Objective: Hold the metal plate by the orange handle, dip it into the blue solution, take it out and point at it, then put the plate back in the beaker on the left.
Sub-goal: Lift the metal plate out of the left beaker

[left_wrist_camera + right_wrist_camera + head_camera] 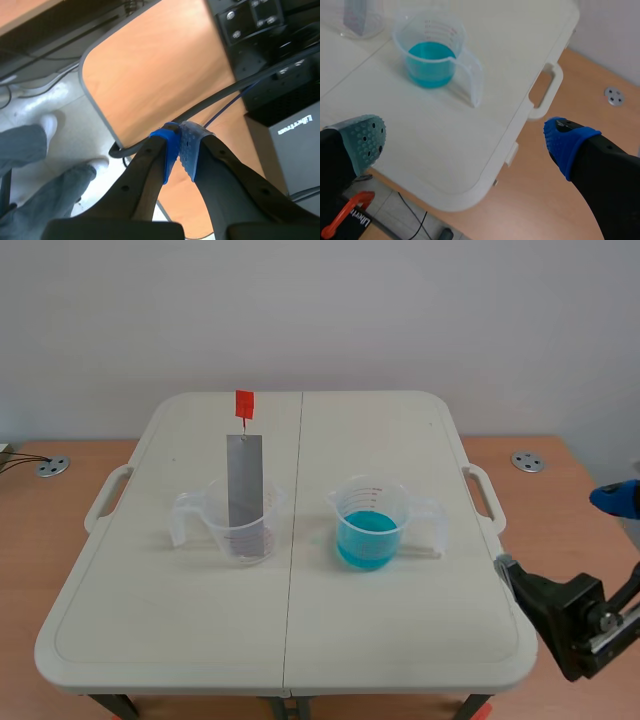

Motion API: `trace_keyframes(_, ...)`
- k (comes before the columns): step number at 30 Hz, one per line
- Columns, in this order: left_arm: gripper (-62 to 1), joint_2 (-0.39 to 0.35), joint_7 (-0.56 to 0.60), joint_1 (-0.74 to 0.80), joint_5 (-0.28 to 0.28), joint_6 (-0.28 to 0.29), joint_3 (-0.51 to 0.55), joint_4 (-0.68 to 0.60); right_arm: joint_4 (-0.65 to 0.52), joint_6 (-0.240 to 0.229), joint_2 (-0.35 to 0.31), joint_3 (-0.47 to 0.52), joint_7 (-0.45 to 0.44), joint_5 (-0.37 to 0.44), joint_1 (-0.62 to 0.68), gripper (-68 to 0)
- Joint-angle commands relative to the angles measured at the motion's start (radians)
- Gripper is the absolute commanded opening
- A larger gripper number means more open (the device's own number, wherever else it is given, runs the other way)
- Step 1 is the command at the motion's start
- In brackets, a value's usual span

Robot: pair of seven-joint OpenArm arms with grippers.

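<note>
A grey metal plate (245, 483) with an orange handle (244, 404) on top stands upright in the clear beaker on the left (238, 524). The beaker with blue solution (371, 524) sits to its right on the white table (150, 620). My right gripper (612, 502) is open at the table's right edge, raised and off the table; in its wrist view the right gripper (465, 140) has the blue-solution beaker (431, 56) ahead and the plate's lower end (356, 15) further off. My left gripper (179, 150) is shut on nothing, off the table over a wooden desk; the scene view does not show it.
The white folding table has carry handles at both sides (485, 497). Under the left gripper are a wooden desk (155, 75), a grey cable (210, 102), a black box (292, 135) and a person's legs and shoes (45, 150) on the floor.
</note>
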State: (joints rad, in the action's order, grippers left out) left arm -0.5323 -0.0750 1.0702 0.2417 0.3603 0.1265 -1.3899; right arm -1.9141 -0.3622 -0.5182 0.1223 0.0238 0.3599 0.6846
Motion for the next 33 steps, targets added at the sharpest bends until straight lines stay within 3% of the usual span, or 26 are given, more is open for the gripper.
trace_keyframes(1, -59.5, 0.003, 0.012, 0.001, 0.000, 0.002, -0.005, -0.001, -0.008, -0.002, -0.002, 0.001, -0.030, 0.016, -0.034, -1.2)
trace_keyframes(10, -59.5, 0.006, 0.032, -0.037, 0.000, 0.002, -0.005, 0.080, 0.021, -0.009, -0.002, -0.044, 0.001, 0.172, -0.219, -1.2)
trace_keyframes(15, -59.5, 0.006, 0.034, -0.038, 0.000, 0.002, -0.005, 0.087, 0.116, -0.028, -0.002, -0.150, 0.067, 0.223, -0.373, -1.2)
trace_keyframes(23, -59.5, 0.006, 0.033, -0.043, 0.000, 0.002, -0.005, 0.087, 0.293, -0.055, -0.002, -0.347, 0.076, 0.314, -0.628, -1.2)
trace_keyframes(33, -59.5, 0.006, 0.034, -0.060, 0.000, 0.002, -0.005, 0.088, 0.575, -0.142, 0.137, -0.496, 0.136, 0.329, -0.913, -1.2)
